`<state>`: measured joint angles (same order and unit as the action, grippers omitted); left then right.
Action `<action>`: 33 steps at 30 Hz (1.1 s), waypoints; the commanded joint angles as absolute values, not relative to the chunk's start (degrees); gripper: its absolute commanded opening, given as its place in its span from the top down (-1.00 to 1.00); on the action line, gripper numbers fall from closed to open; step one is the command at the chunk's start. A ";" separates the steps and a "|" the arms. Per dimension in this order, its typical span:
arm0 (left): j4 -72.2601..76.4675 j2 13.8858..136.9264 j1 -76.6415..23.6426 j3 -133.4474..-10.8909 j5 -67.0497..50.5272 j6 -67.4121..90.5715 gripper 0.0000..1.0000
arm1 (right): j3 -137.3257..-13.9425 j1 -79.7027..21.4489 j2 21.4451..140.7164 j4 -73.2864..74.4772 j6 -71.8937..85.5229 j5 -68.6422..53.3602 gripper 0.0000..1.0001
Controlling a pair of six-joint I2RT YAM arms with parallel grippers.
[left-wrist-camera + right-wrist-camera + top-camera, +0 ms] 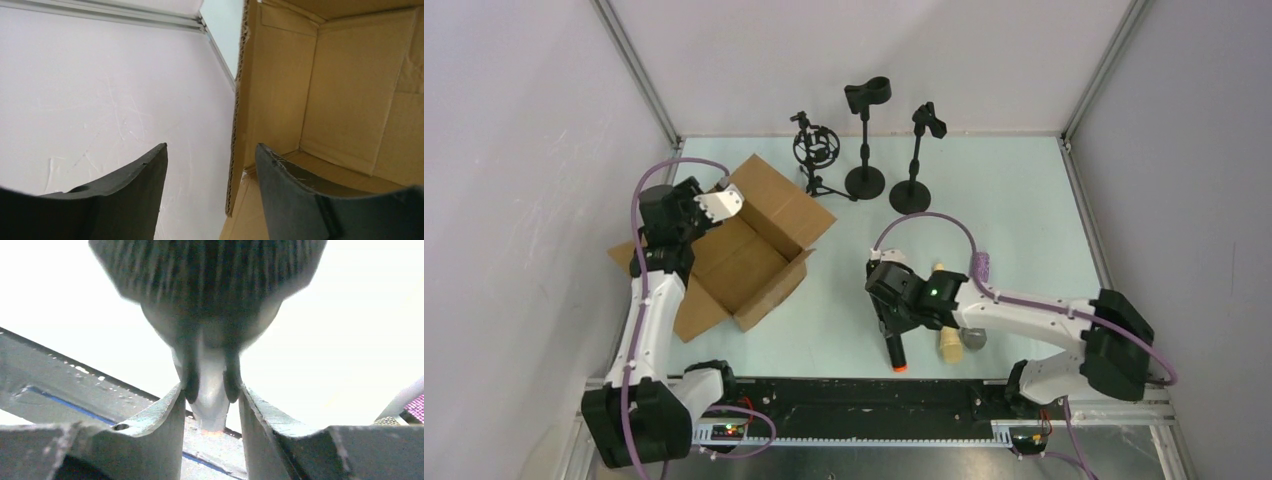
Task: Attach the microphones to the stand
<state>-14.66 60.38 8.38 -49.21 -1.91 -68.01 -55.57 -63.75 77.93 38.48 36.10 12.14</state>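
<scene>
I have the right gripper (pixel 212 405) closed on the black microphone (pixel 896 352), near centre, orange end pointing near, presumably for carrying to the far stands (pixel 865 183). The left gripper (pixel 211 148) hangs wide and empty over the box (pixel 754 265).

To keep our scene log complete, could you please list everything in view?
Stands: three, black, upright at the table's far side.
Box: one, brown cardboard, open, left of centre.
Black mic: one, black with an orange end, near edge, in the right gripper.
Cream mic: one, cream, just right of the black mic, partly under the right arm.
Purple mic: one, purple with a silver head, right of the cream mic, mostly hidden.
Table: one, pale green.
Left gripper: one, open, at the box's far-left flap.
Right gripper: one, shut on the black mic.
</scene>
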 commanded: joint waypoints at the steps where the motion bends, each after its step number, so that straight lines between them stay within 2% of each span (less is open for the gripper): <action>1: -13.89 56.19 7.80 -51.19 -3.93 -65.45 -0.47 | -55.94 -60.93 82.24 36.80 35.01 9.16 1.00; 4: -15.27 53.29 7.81 -52.19 -7.49 -63.44 -0.55 | -55.57 -58.82 84.93 34.35 33.87 9.25 1.00; 8: -15.69 50.16 7.80 -54.21 -11.73 -58.54 -0.75 | -55.16 -56.69 89.23 31.81 32.81 9.75 1.00; 10: -15.77 49.35 7.81 -55.87 -12.05 -55.28 -0.78 | -55.00 -56.01 92.18 30.72 32.58 10.62 1.00; 12: -15.81 48.91 7.94 -57.16 -11.81 -51.83 -0.80 | -55.09 -55.02 93.93 29.78 32.38 10.15 0.88; 14: -15.95 48.74 8.39 -57.86 -11.62 -50.19 -0.83 | -55.17 -53.73 94.56 29.54 32.39 9.31 0.69; 15: -16.06 48.83 8.69 -58.23 -11.10 -49.79 -0.83 | -55.26 -53.16 94.56 29.49 32.51 8.96 0.45; 16: -16.43 48.94 8.87 -58.38 -10.74 -49.01 -0.85 | -55.27 -52.99 94.06 29.63 32.60 9.01 0.33; 17: -17.16 49.30 9.16 -58.70 -9.83 -48.63 -0.89 | -55.32 -52.80 93.70 29.76 32.74 9.37 0.12; 19: -19.38 49.97 9.45 -59.70 -8.53 -47.52 -0.96 | -55.49 -52.76 92.08 30.55 33.03 9.84 -0.07; 22: -23.01 50.65 9.66 -61.81 -7.05 -45.31 -0.99 | -55.61 -52.99 88.10 31.33 33.23 10.58 -0.19; 23: -25.09 51.03 9.57 -62.46 -6.42 -44.72 -0.99 | -55.89 -53.28 87.16 32.13 33.32 11.00 -0.31; 25: -28.29 52.03 9.66 -64.38 -5.49 -42.98 -0.99 | -56.85 -53.81 84.64 33.39 33.14 12.10 -0.41; 33: -35.74 53.66 10.18 -69.76 2.70 -36.71 -1.00 | -62.09 -58.94 77.59 34.56 28.56 12.87 -0.47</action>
